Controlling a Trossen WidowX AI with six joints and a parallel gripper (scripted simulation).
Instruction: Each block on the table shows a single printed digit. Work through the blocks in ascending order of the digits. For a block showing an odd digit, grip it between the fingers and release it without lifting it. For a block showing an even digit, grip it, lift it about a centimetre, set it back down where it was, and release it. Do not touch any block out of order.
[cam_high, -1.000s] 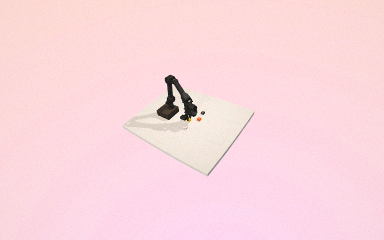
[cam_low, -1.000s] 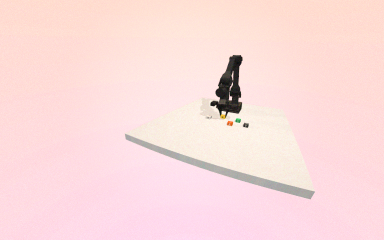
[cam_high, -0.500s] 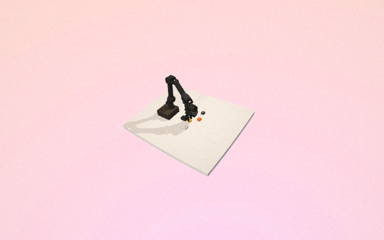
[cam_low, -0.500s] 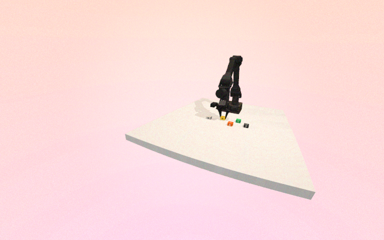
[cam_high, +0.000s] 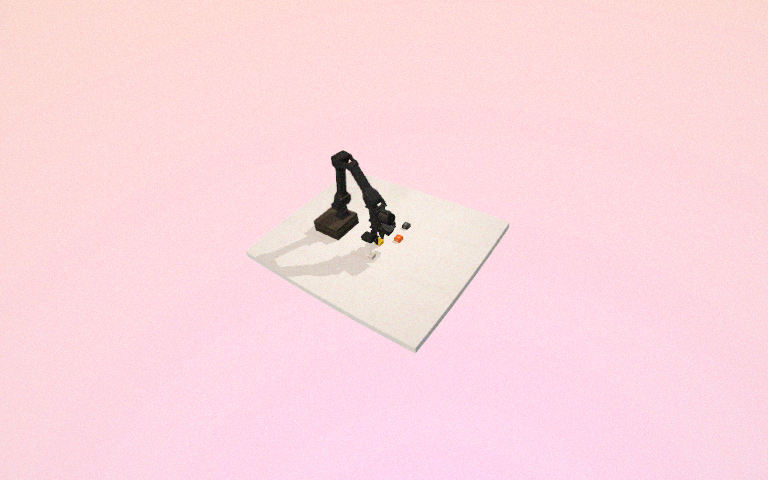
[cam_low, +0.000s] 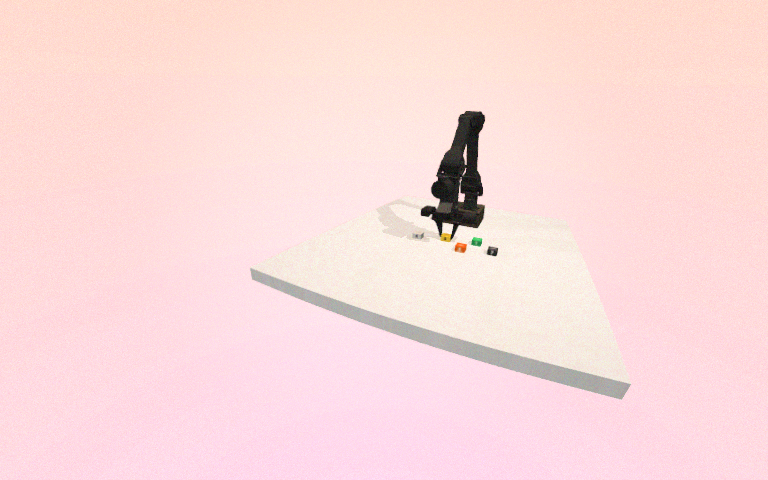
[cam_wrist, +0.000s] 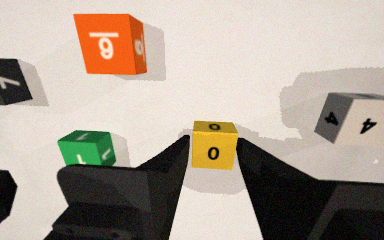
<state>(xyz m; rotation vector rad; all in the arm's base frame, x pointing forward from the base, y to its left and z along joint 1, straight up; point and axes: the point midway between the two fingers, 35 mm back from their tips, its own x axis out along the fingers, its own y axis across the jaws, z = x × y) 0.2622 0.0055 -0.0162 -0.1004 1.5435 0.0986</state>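
Lower center of wrist view, yellow block (cam_high: 380, 241) (cam_low: 446, 237) (cam_wrist: 214, 150): 0 upright, digit's long axis vertical; gripper (cam_high: 377, 242) (cam_low: 446, 237) (cam_wrist: 214, 139) slightly open around it, narrow gap, no clamp.

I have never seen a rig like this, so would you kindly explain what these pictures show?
The machine is one black robot arm, ending in a two-fingered tool. The top view looks down at an angle, the exterior view from farther off to one side, and the wrist view from beside the fingers.

On the pale table are five blocks: yellow block, orange block, black block, green block and white block. The yellow one shows 0, the white one 4. The yellow one sits between the fingertips; I can't tell whether it is gripped.
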